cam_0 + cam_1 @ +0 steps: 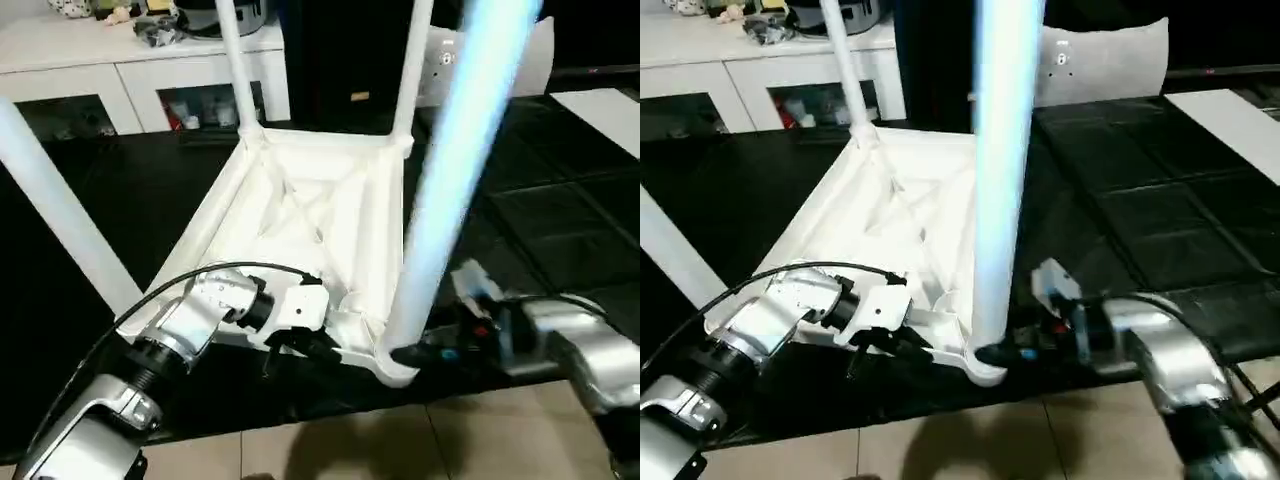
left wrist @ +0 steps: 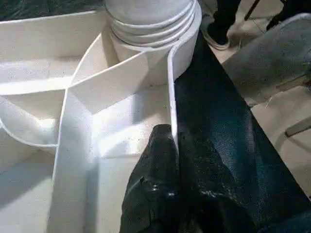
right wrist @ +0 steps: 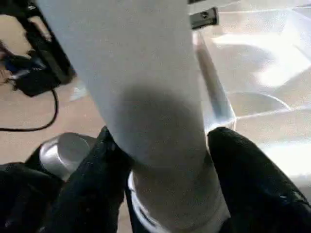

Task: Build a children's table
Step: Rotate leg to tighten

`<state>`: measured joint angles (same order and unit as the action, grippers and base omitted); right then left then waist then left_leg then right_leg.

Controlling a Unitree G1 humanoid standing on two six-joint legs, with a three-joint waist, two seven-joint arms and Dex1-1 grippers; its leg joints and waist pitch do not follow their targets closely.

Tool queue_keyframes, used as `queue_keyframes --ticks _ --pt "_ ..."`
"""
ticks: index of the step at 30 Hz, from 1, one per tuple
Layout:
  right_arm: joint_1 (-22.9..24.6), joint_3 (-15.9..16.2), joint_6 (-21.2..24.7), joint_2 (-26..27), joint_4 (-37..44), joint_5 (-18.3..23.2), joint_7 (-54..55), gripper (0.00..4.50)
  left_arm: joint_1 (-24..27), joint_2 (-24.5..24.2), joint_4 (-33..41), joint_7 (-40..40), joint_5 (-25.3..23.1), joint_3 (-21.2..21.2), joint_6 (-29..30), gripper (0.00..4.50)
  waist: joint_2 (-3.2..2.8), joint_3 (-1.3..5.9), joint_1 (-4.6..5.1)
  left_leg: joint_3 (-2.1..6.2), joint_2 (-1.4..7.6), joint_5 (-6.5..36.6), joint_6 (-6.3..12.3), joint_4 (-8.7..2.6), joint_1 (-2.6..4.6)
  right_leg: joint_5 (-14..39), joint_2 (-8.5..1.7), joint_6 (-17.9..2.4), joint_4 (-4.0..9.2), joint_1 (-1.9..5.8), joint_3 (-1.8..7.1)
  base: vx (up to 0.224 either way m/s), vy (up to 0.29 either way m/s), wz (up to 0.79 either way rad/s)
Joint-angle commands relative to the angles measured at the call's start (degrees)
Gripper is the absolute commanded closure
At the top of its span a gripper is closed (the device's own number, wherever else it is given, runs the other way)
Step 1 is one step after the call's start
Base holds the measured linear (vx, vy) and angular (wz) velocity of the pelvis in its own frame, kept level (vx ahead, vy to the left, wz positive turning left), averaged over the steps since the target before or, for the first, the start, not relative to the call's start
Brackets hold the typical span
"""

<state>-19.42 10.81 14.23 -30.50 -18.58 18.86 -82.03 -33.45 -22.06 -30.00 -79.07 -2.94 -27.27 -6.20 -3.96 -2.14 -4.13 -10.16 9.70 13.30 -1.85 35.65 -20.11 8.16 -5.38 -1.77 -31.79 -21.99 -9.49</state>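
Observation:
The children's table lies upside down, its white top (image 1: 300,210) showing the X-ribbed underside on a black mat. Legs stand up from its far corners (image 1: 235,60) (image 1: 410,60) and its near left corner (image 1: 60,210). The near right leg (image 1: 450,180) rises from its corner socket (image 1: 395,365). My right gripper (image 3: 160,141) is shut on this leg just above the socket, one black finger (image 3: 92,170) on each side. My left gripper (image 2: 170,141) is shut on the top's thin front rim (image 2: 171,87), close to the same corner (image 2: 150,29).
A white cabinet with glass doors (image 1: 130,90) stands behind the mat at the far left. A white board (image 1: 610,115) lies at the far right. The black mat (image 1: 560,220) ends at a tiled floor (image 1: 350,440) in front. A person's shoe (image 2: 214,36) is nearby.

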Motion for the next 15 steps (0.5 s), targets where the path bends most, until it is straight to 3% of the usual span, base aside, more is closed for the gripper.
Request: queue_keyframes --ticks 1,8,11,14,15 --pt "-2.7 0.8 -4.3 1.7 -8.6 -3.5 1.1 2.08 -0.4 0.4 0.6 -3.1 -0.4 -2.2 -1.6 4.5 1.04 3.08 0.73 1.71 4.02 12.3 3.29 -4.61 0.24 29.0 -5.11 -4.5 4.85 2.54 3.57 0.0 0.0 0.0" --pt "-5.6 0.5 -9.6 3.0 -19.9 -4.3 -0.4 2.4 0.1 0.7 1.0 -2.9 0.6 -1.7 -0.3 4.5 1.11 2.63 3.01 2.16 4.08 18.3 2.37 -4.72 0.63 34.5 -4.87 -3.4 5.57 2.37 3.16 0.0 0.0 0.0" --pt "-6.8 -2.1 -11.0 4.0 -24.4 -3.4 2.5 2.44 1.8 2.4 3.4 1.9 2.5 1.2 5.7 4.5 1.04 2.45 3.49 2.33 4.25 20.3 1.77 -4.79 0.78 35.0 -5.01 -4.0 5.6 2.29 3.08 0.0 0.0 0.0" --pt "-8.1 -3.3 -13.0 5.3 -28.4 -4.7 8.2 2.46 2.9 4.0 5.5 6.3 3.0 2.9 9.7 4.5 1.08 2.34 4.76 2.61 4.02 22.4 1.06 -4.66 0.83 36.2 -5.01 -3.8 5.75 2.32 2.74 0.0 0.0 0.0" --pt "-8.6 -3.7 -13.8 6.0 -29.5 -5.5 12.1 2.47 3.5 4.7 6.5 8.1 3.2 3.6 11.7 4.5 1.2 2.13 5.38 2.73 3.73 23.6 1.17 -4.53 0.78 38.2 -4.74 -2.6 6.24 2.26 2.28 0.0 0.0 0.0"
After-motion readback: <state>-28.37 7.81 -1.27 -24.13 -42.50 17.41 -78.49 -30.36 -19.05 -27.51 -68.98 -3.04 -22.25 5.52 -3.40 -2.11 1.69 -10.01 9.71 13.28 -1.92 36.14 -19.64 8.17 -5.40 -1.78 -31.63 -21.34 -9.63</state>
